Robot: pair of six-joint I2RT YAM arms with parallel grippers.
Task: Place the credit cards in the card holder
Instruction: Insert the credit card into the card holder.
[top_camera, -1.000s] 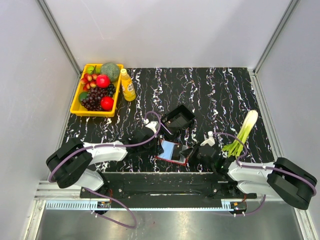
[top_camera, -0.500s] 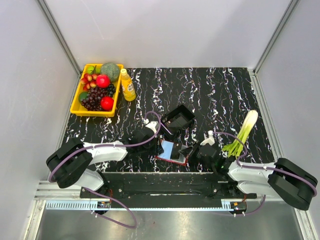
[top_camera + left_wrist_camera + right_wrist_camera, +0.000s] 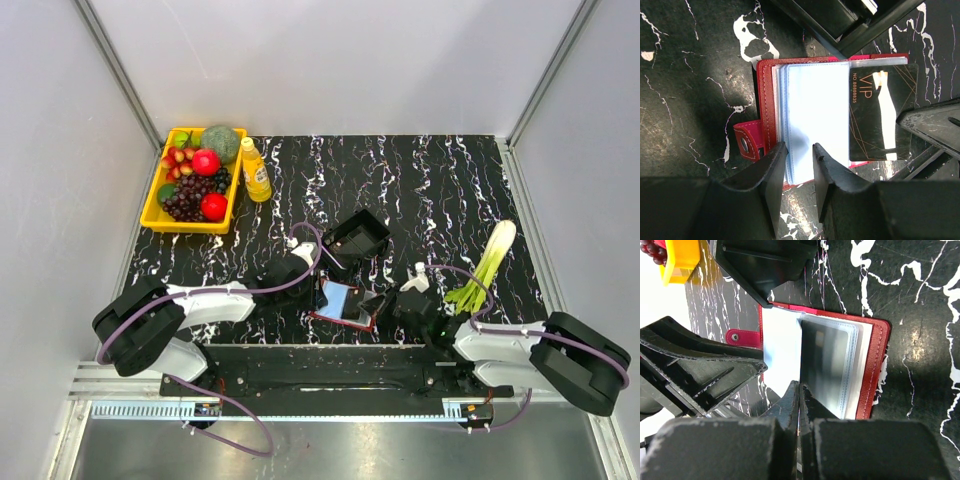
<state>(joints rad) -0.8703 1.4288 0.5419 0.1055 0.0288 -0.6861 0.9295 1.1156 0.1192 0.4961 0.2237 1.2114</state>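
Card holder (image 3: 345, 305), red and lying open, sits near the front edge of a black marbled table (image 3: 450, 180). It is just in front of a black tray (image 3: 356, 237) and between the two claws. It looks light and likely to slide, so it wants pinning flat while anything is pushed in.

Its clear plastic sleeves (image 3: 815, 125) look soft, floppy and slick, and their pocket mouths will probably tend to stay closed.

A black credit card (image 3: 882, 117) marked VIP lies over the half of the holder toward the right arm. It looks thin, stiff, light and smooth. It is best taken by one short end, so that the other end leads into a pocket.

The right claw (image 3: 798, 390) is clenched on that card's outer end. The left claw (image 3: 799, 150) sits over the near edge of the sleeves, jaws a little apart, nothing clamped between them. Whether its tips press down cannot be told.

A small snap tab (image 3: 746, 142) sticks out toward the left arm.

The pocket mouth is hidden, so the card may be partly inside a sleeve, though that is unclear. No other cards can be made out.
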